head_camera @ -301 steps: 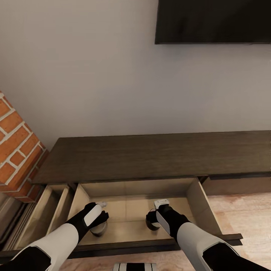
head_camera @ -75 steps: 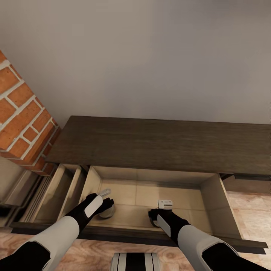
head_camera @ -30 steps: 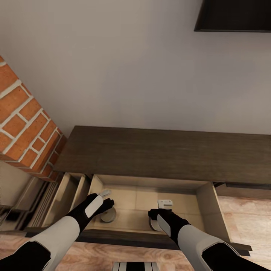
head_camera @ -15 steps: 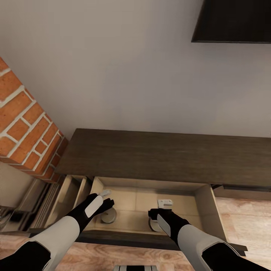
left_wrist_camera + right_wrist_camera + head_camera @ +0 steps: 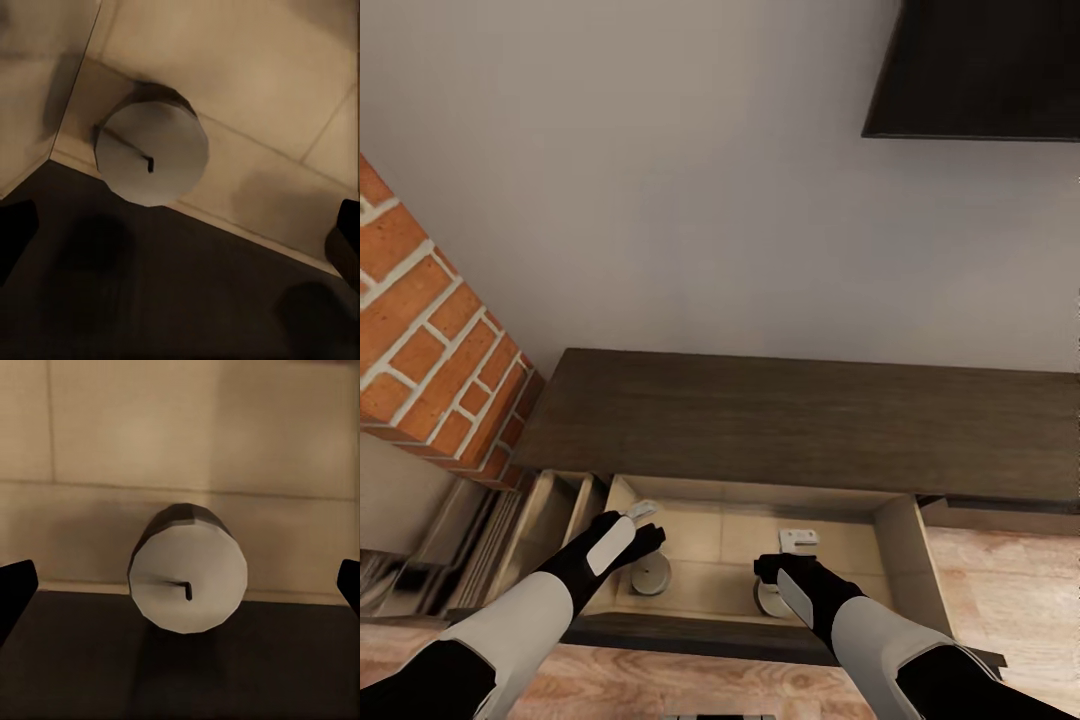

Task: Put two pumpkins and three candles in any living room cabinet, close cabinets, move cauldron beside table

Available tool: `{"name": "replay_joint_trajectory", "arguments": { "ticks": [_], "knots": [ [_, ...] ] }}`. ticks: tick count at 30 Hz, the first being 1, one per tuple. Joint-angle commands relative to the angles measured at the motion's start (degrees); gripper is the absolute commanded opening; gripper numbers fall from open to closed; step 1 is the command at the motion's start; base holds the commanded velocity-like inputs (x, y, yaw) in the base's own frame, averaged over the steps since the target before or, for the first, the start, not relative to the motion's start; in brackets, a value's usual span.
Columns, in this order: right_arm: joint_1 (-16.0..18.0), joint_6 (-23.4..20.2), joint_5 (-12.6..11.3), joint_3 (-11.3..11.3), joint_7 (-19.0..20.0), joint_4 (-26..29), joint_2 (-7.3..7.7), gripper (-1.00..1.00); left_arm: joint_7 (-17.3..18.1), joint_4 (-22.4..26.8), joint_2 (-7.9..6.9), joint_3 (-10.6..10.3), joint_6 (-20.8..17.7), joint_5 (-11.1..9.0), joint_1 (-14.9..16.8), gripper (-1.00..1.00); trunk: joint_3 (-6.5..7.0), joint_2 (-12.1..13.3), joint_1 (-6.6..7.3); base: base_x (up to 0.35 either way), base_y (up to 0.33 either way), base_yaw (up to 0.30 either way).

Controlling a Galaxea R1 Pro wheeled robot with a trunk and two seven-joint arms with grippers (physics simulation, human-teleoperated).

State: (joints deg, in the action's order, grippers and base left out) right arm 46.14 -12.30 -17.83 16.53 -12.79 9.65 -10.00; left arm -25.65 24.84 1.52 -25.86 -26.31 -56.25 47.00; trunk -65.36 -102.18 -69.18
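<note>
- Basically, the cabinet (image 5: 800, 420) is sitting against the wall as a long low dark wood unit, and its wide drawer (image 5: 905, 545) is standing pulled out toward the robot, pale wood inside; a narrower drawer (image 5: 550, 500) beside it, by the brick column (image 5: 430, 350), is also standing open.
- Both drawers are looking rigid and heavy-ish; judging by the flat handle-less fronts, closing is going to mean pushing flat on the front edge, not gripping.
- The left tool (image 5: 643, 518) is hovering over the left part of the wide drawer, released, fingers spread wide at the edges of the left wrist view, nothing between them.
- The right tool (image 5: 798, 545) is hovering over the drawer's middle front, also released, its dark fingertips (image 5: 16, 589) sitting far apart on either side of the candle below.
- The left candle (image 5: 650, 575) is standing upright on the drawer floor just under the left tool, close to the drawer's front wall; wick (image 5: 142, 157) showing on its flat top.
- The right candle (image 5: 189, 579) is standing upright under the right tool, near the front wall, well apart from the left one.
- Handling guess: candles are looking light, stiff, smooth-sided, so possibly slippery and tippy; best hold is across the round side, mid-height, not the wick.
- Both are already lying inside, so no regrasp is seeming needed.
</note>
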Motion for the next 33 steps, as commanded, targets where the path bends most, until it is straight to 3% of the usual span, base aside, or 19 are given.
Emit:
{"name": "replay_joint_trajectory", "arguments": {
  "ticks": [1, 12, 16, 19, 23, 26, 28, 33],
  "knots": [
    [0.0, 0.0, 0.03, 0.0, 0.02, 0.01, 0.0, 1.0, -0.01, 0.01, 0.02, 0.01, 0.01, 0.0, 0.01, 1.0, 0.18, 0.42, 0.23, -0.061, 0.0, 0.0],
    [0.03, 0.0, 0.19, 0.0, 0.11, 0.35, 0.0, 1.0, -0.02, 0.08, -0.1, 0.02, 0.0, -0.08, 0.03, 1.0, 2.16, 4.83, 2.64, -0.201, 0.0, 0.0],
    [0.08, 0.0, 0.15, -0.11, 0.88, 3.57, 0.0, 1.0, 0.04, 1.77, -0.54, 0.14, 0.03, -0.12, 0.03, 1.0, 2.88, 6.43, 3.52, -0.011, 0.0, 0.0],
    [0.08, -0.18, 0.01, -0.2, 6.31, 6.86, 0.46, 1.0, 0.18, 6.42, -3.37, 0.12, -0.01, -0.53, -0.04, 1.0, 3.42, 7.64, 4.18, -0.002, 0.0, 0.0],
    [0.09, -0.55, -0.13, -0.4, 17.7, 8.61, 4.05, 1.0, 0.24, 11.96, -6.33, 0.04, -0.12, -0.78, -0.56, 1.0, 4.13, 9.24, 5.06, -0.045, 0.0, 0.0],
    [0.09, -0.6, -0.13, -0.43, 24.63, 8.86, 6.02, 1.0, 0.31, 12.73, -6.79, 0.03, -0.14, -0.79, -0.73, 1.0, 4.67, 10.44, 5.72, -0.266, 0.0, 0.0],
    [0.09, -0.54, -0.11, -0.42, 26.81, 8.89, 6.49, 1.0, 0.33, 12.75, -6.85, 0.02, -0.08, -0.79, -0.76, 1.0, 5.03, 11.24, 6.16, -0.311, 0.0, 0.0],
    [0.09, -0.5, -0.1, -0.43, 27.57, 8.9, 6.94, 1.0, 0.34, 12.62, -6.94, 0.02, 0.01, -0.79, -0.76, 1.0, 5.93, 13.25, 7.25, -0.322, 0.0, 0.0]
  ]
}}
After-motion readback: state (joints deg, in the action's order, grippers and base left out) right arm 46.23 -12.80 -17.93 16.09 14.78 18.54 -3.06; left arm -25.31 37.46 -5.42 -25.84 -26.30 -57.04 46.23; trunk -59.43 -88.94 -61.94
